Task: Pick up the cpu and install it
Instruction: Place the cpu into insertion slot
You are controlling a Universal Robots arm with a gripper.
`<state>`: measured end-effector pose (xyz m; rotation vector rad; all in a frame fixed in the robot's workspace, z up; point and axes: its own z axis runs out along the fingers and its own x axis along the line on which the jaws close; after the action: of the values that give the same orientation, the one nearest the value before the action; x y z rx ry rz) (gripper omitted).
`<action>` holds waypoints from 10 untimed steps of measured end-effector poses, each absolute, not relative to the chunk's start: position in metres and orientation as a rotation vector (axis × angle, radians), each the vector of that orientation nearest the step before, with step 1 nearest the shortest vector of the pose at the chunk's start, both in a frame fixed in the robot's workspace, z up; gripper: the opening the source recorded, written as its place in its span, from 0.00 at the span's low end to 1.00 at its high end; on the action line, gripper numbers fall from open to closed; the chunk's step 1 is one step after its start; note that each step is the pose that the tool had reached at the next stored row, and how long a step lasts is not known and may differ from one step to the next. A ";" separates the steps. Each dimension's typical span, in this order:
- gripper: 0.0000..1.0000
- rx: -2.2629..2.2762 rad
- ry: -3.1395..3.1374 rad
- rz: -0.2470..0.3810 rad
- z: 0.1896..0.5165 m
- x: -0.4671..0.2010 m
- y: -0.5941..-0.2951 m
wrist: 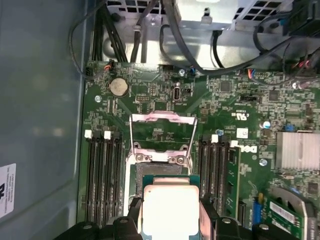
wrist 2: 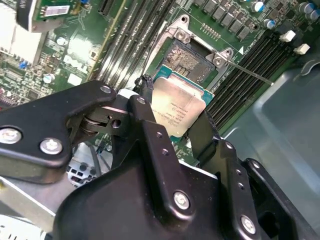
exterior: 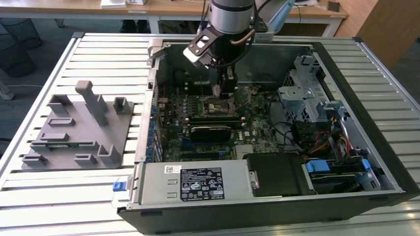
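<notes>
Over the motherboard [wrist: 225, 100], near its open socket [wrist 2: 192, 55], the gripper [wrist 2: 174, 114] clamps the cpu [wrist 2: 176, 100] by opposite edges; it looks light, stiff, delicate underneath, best held so.

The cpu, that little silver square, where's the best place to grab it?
Probably by its two opposite thin edges, coming straight down over its flat metal top. The cpu is thin and flat, so only the edges give a hold. The gripper has it that way now, one finger on each side, near the open socket.
</notes>
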<state>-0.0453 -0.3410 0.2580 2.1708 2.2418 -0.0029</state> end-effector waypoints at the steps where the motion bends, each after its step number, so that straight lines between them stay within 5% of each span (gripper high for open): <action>1: 0.54 2.171 2.242 -0.003 0.256 -0.046 -0.341; 10: 0.54 2.173 2.240 -0.002 0.250 -0.047 -0.340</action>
<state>-0.0468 -0.3395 0.2496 2.1725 2.2403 -0.0023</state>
